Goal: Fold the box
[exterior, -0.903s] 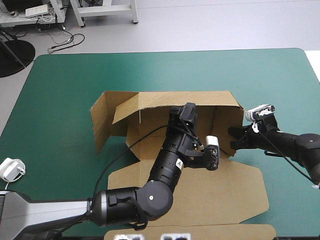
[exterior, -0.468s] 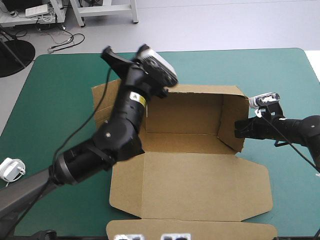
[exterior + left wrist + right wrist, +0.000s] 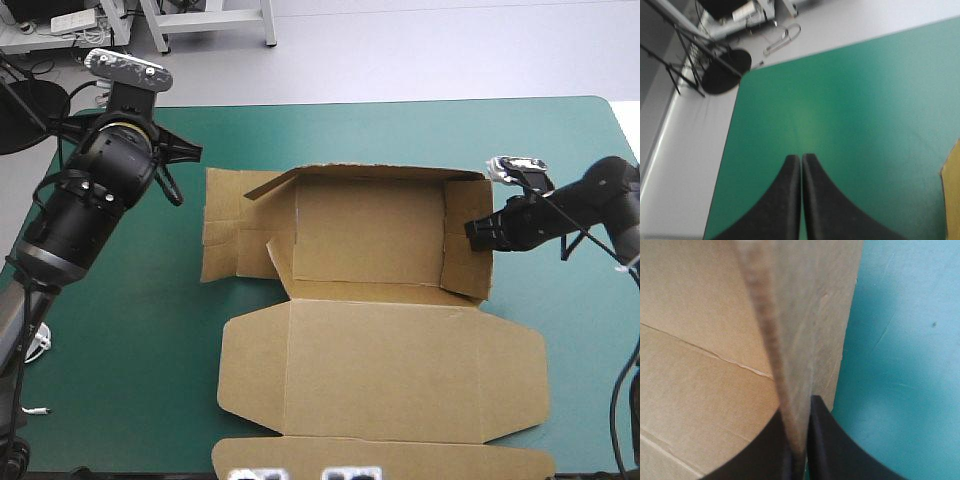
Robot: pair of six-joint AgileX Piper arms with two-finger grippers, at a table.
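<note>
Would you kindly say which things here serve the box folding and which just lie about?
In the job: box; right gripper, shut on its right wall; left gripper, shut, empty.
Lying about: small white object at the table's left edge.

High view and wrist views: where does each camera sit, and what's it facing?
High: above and behind, looking down on the table and box; both arms show.
Left wrist: on the left arm, facing the table's far left corner; shut left gripper shows.
Right wrist: facing the box's right wall, clamped by the right gripper.
Shared: all see the box.
</note>
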